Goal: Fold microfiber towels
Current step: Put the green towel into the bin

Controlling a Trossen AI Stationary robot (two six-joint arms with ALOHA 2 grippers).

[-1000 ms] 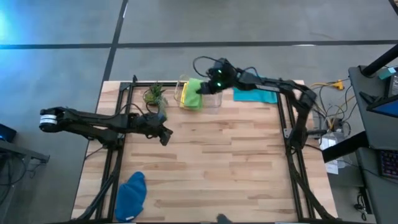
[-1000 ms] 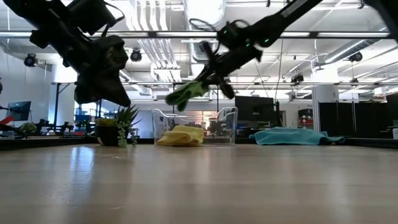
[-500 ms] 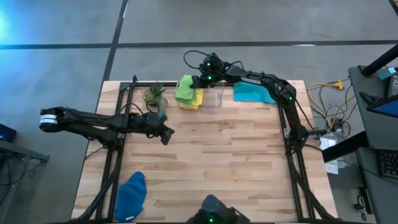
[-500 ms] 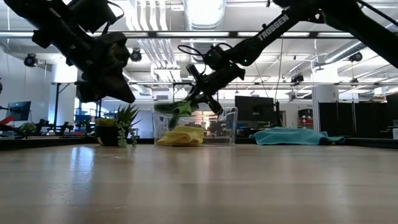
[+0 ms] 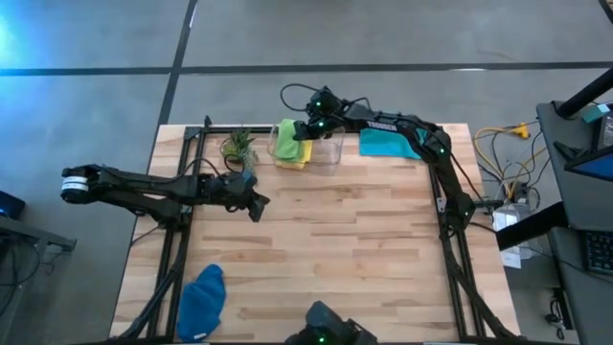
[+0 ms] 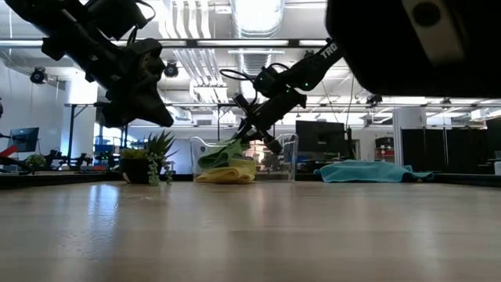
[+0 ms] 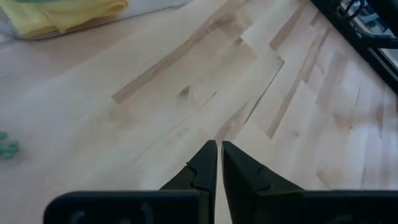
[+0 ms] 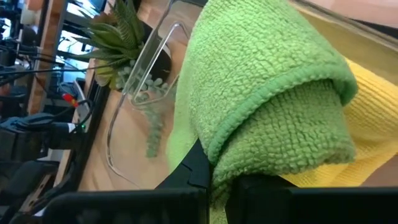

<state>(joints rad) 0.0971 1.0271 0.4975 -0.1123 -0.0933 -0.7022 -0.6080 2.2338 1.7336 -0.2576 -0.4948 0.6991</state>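
Note:
My right gripper point(image 5: 306, 127) is at the table's far edge, shut on the folded lime green towel point(image 8: 267, 87). Under it the yellow towel point(image 5: 301, 156) lies folded in the clear bin point(image 5: 329, 151). The green towel point(image 6: 221, 153) droops onto the yellow one point(image 6: 228, 175). A teal towel point(image 5: 389, 144) lies spread at the far right. A dark blue towel point(image 5: 203, 301) lies crumpled at the near left. My left gripper point(image 5: 257, 210) hangs shut above bare wood left of centre, its fingertips point(image 7: 219, 152) together with nothing between them. My right gripper pinches a thin bit of the lime green towel point(image 8: 249, 155) between its two fingers. The fingers slant down from the table's right side. The towel sags below them, and its lower part point(image 6: 215, 159) lies on the yellow towel.
A small potted plant point(image 5: 238, 146) stands just left of the towels at the far edge. Black frame rails point(image 5: 182, 192) run along the table's left and right sides. The wooden top point(image 5: 354, 249) shows bare across the middle and near right.
My right gripper has gone toward the table's left edge and down, still shut on the lime green towel. The towel hung clear in the air above the bin before. Now it droops onto the yellow towel.

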